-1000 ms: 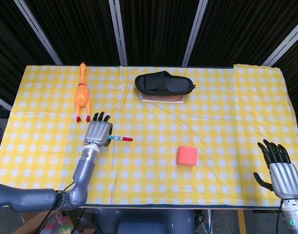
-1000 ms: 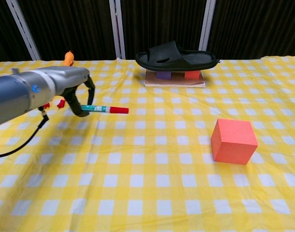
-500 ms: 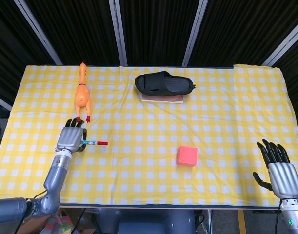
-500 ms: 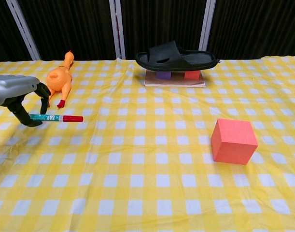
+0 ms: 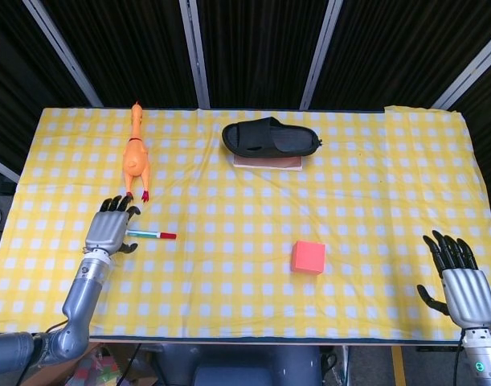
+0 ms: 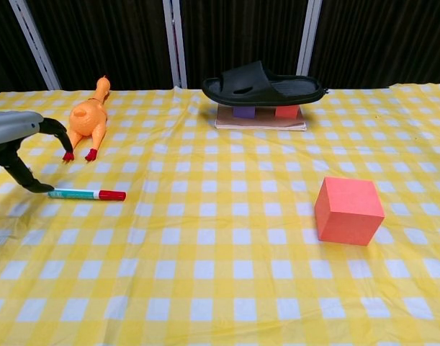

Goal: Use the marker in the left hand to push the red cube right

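The red cube (image 5: 308,257) (image 6: 349,210) sits on the yellow checked cloth, right of centre. The marker (image 5: 151,235) (image 6: 86,194), green-bodied with a red cap, lies flat on the cloth far to the cube's left, red end pointing toward the cube. My left hand (image 5: 108,227) (image 6: 21,155) hovers just left of the marker's green end with its fingers apart, holding nothing. One fingertip (image 6: 38,188) is close to the marker's end; contact cannot be told. My right hand (image 5: 462,285) is held open above the table's front right corner.
An orange rubber chicken (image 5: 136,157) (image 6: 88,119) lies just behind the left hand. A black slipper (image 5: 269,137) (image 6: 263,83) rests on small blocks on a board (image 6: 259,123) at the back centre. The table's front edge runs close to the right hand.
The left hand carried the marker leftward, away from the cube, then let it go. The marker now lies on the cloth. The cube and the right hand stayed put.
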Controlling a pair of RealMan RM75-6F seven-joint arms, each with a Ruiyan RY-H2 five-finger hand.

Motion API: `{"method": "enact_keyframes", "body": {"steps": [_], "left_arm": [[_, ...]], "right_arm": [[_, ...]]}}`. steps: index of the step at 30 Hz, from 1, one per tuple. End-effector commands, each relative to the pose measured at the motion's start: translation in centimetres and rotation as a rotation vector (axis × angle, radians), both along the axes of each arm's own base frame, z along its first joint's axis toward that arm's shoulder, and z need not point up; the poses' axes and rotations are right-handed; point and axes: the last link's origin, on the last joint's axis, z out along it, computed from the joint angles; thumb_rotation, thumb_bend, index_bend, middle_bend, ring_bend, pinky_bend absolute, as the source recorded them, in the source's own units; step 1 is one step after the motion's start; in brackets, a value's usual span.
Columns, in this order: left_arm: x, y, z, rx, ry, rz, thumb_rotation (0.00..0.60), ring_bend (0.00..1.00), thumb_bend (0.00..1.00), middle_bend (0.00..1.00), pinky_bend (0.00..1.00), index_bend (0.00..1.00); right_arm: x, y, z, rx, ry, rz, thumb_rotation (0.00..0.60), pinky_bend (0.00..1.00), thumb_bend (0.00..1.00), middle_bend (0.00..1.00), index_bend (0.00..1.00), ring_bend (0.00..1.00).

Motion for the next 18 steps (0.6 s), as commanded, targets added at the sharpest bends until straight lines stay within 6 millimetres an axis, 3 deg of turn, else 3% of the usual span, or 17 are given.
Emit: {"method": "enact_keyframes", "body": {"steps": [1, 11, 18], "left_arm": [[-0.9, -2.2, 2.2, 0.080, -0.053, -0.069, 0.600, 0.00, 0.14, 0.00, 0.03, 0.01], [-4.6, -7.3, 7.0, 0.208, -0.057, -0.179, 0.600, 0.00, 0.10, 0.00, 0.00, 0.00], [-7.8, -11.0, 9.1, 0.225, -0.039, -0.154, 0.600, 0.00, 0.10, 0.00, 0.00, 0.00]], "right_arm": [[0.0, 0.0, 0.0, -0.004, 0.016, 0.011, 0.600, 0.00, 0.35, 0.00, 0.00, 0.00], [0.0, -0.1, -0.1, -0.013, 0.052, 0.023, 0.600, 0.00, 0.35, 0.00, 0.00, 0.00], [0.0, -0.1, -0.3, -0.018, 0.079, 0.027, 0.600, 0.00, 0.35, 0.00, 0.00, 0.00]]}}
